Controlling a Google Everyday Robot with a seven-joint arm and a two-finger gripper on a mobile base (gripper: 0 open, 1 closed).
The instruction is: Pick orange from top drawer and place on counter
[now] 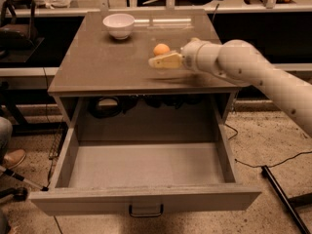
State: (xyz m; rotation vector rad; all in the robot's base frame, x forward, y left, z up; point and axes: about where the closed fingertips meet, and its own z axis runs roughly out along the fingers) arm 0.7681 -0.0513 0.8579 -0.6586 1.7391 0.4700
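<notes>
1. Cabinet. The cabinet stands in the centre of the camera view. Its glossy grey-brown surface is lightly reflective.

2. Top drawer. The top drawer is pulled fully out toward the camera, with its grey floor and side walls exposed. A small dark handle sits at the centre of the front panel. Dark cables lie in the cavity behind the drawer, under the surface.

3. Arm and pincer. The white arm enters from the right edge and reaches left over the right half of the surface. The pincer is low over the surface, right of centre, pointing left. Its pale yellow part lies roughly level. The pincer is wide open and not holding anything.

4. Orange. The orange is out of the drawer, at the surface, directly behind the pincer on the far side from the camera. It appears to be against the pincer. It rests on the surface and is not gripped.

5. Other items. A white bowl stands upright near the far left corner of the surface, well apart from the orange. A black rod lies on the speckled floor at lower right. A brown shoe shows at the left edge.
</notes>
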